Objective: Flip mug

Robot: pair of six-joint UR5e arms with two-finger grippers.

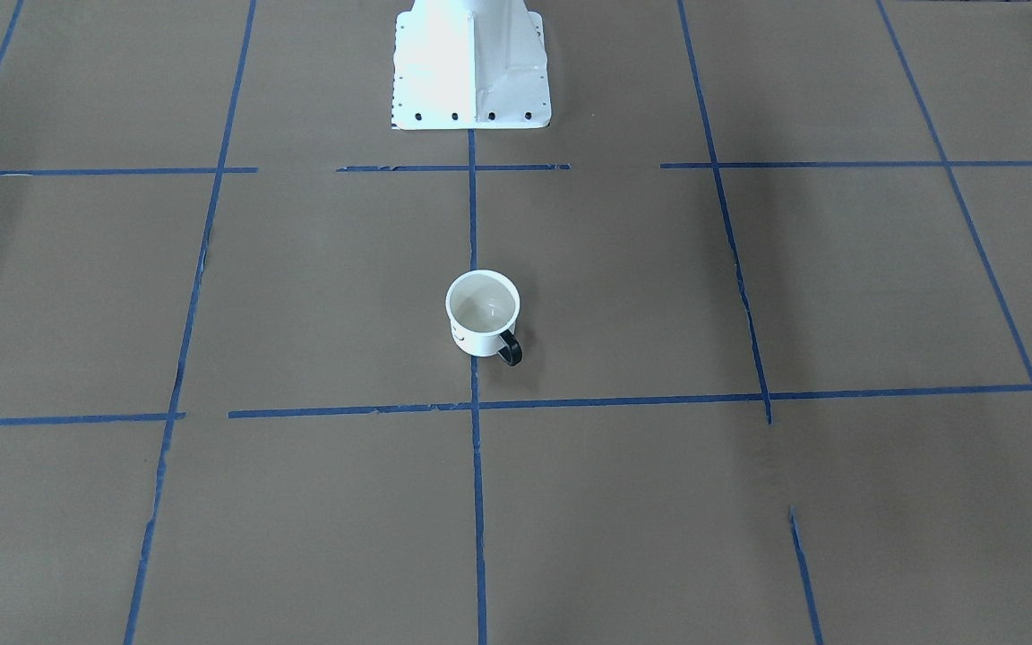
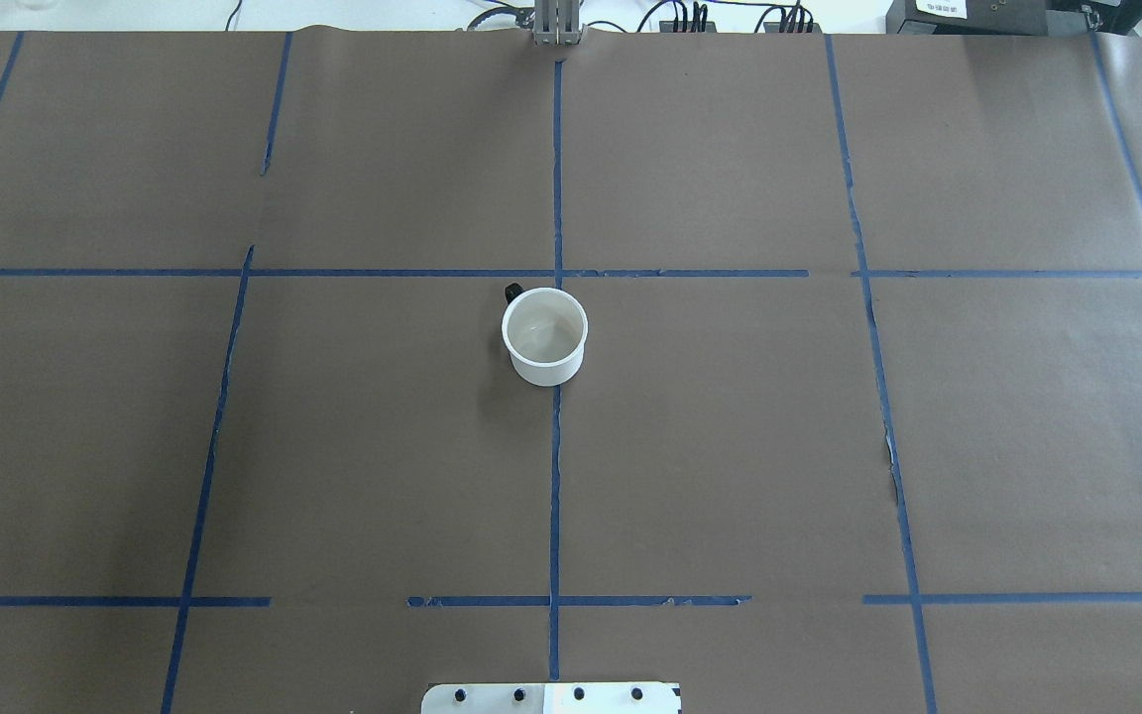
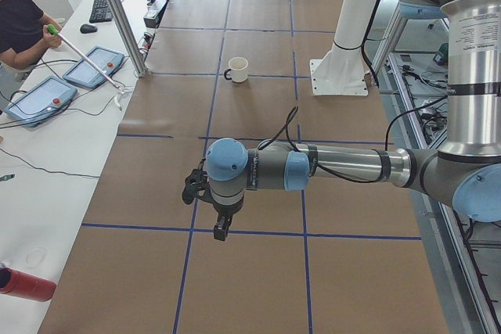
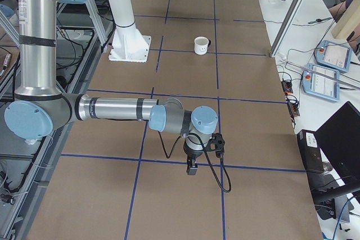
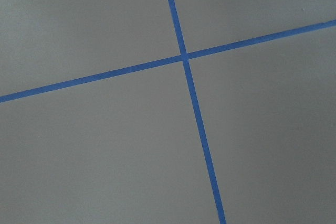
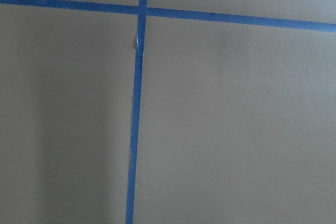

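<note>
The white mug stands upright, opening up, on the brown paper-covered table, near the middle on a blue tape line. Its black handle points away from the robot base. It also shows in the overhead view, the left side view and the right side view. My left gripper hangs over the table's left end, far from the mug; I cannot tell if it is open. My right gripper hangs over the right end, likewise. Both wrist views show only paper and tape.
The white robot base stands at the table's near middle edge. Blue tape lines form a grid. An operator with a stick and teach pendants are beside the table. A red can lies off the paper.
</note>
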